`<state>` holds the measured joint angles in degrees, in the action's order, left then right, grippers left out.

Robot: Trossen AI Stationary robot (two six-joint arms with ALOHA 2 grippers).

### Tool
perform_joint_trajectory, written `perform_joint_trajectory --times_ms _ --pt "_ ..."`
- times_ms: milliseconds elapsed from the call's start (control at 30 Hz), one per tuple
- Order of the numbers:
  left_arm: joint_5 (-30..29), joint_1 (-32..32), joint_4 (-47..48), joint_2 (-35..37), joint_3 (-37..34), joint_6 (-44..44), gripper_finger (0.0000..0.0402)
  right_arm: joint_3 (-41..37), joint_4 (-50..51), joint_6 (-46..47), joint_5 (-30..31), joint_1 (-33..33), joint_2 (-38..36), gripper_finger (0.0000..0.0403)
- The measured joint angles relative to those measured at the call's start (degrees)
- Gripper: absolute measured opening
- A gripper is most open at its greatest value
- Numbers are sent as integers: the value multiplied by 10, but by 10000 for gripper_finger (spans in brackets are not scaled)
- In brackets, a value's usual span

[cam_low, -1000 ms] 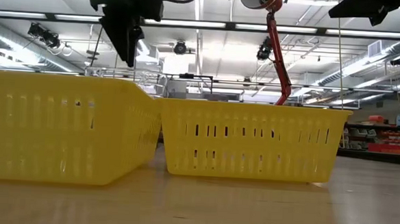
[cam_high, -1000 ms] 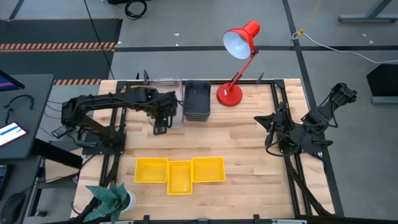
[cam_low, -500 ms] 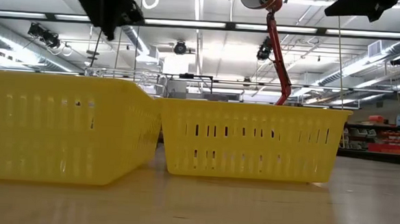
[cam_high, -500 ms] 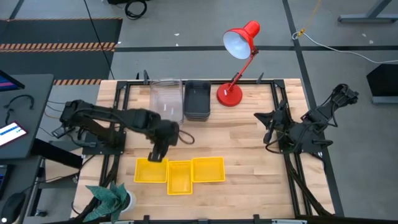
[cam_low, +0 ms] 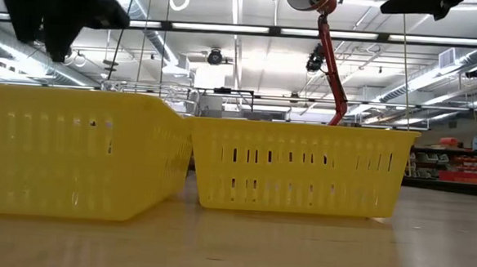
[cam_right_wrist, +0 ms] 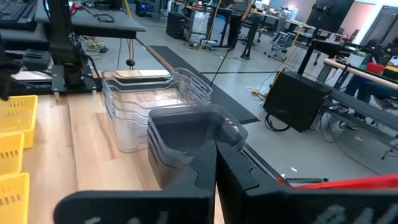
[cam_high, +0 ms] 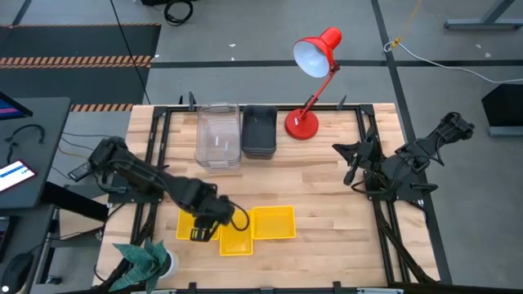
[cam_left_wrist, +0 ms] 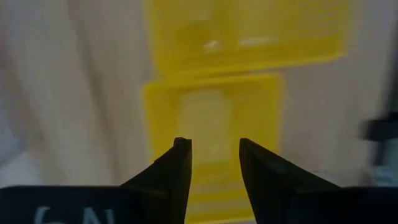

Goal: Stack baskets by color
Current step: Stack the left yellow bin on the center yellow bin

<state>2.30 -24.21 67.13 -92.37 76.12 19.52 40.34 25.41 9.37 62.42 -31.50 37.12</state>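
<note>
Along the near edge of the wooden bench [cam_high: 327, 180], three yellow baskets [cam_high: 237, 224] sit side by side, touching, the middle one set slightly nearer the edge than its neighbours. The left pincer [cam_high: 202, 233] hangs over the leftmost yellow basket, its two dark fingers [cam_left_wrist: 177, 165] apart with nothing between them; in the left wrist view a yellow basket lies directly below the gap. At the far edge a stack of clear baskets [cam_high: 217, 135] stands just beside a stack of dark grey baskets [cam_high: 259, 131], with a red desk lamp [cam_high: 315, 61] next to them. The right pincer [cam_high: 353, 167] waits over the bench's right side, well apart from every basket, its fingers pressed together and holding nothing.
</note>
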Motion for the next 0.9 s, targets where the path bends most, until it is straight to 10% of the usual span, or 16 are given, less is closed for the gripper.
perform_joint_trajectory --times_ms 500,900 --pt "-58 24 -3 -40 -82 -21 205 0 -27 -21 -56 22 9 9" --pt "-1 49 -89 -41 -189 -38 164 0 -36 -21 -56 22 17 9"
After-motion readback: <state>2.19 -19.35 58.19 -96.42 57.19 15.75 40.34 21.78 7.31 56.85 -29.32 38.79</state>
